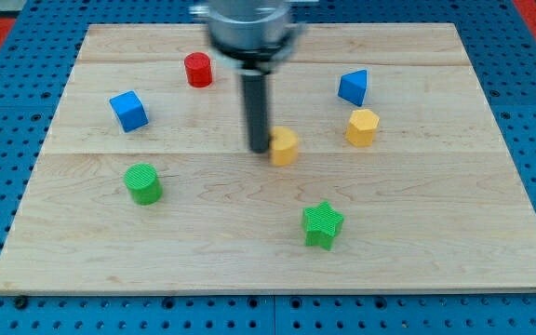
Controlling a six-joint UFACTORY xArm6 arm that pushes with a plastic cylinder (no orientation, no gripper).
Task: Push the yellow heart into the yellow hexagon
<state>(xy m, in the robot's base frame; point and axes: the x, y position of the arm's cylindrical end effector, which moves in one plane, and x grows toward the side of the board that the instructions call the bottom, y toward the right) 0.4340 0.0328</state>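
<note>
Pressing against the left side of the yellow heart (285, 146), my tip (259, 150) sits just left of centre in the frame, at the lower end of a dark rod that drops from a blurred grey housing at the top edge. This arm carries no hand at all, so nothing is clenched, released or grasped; the rod only touches the heart from the side. That heart lies near the middle of the wooden board (277, 270), and the yellow hexagon (362, 127) stands to its right and slightly higher in the frame, near but clearly apart from it. A blue block (353, 87), wedge-like in shape, rests just above the hexagon, toward the upper right. In the upper left area a red cylinder (198, 70) stands close to the board's top edge, and a blue cube (129, 111) lies farther left and a little lower. A green cylinder (143, 183) occupies the lower left of the frame, well apart from my tip. A green star (323, 224) lies in the lower middle, below the heart and slightly to its right. Around the board runs a blue perforated surface (7, 112).
</note>
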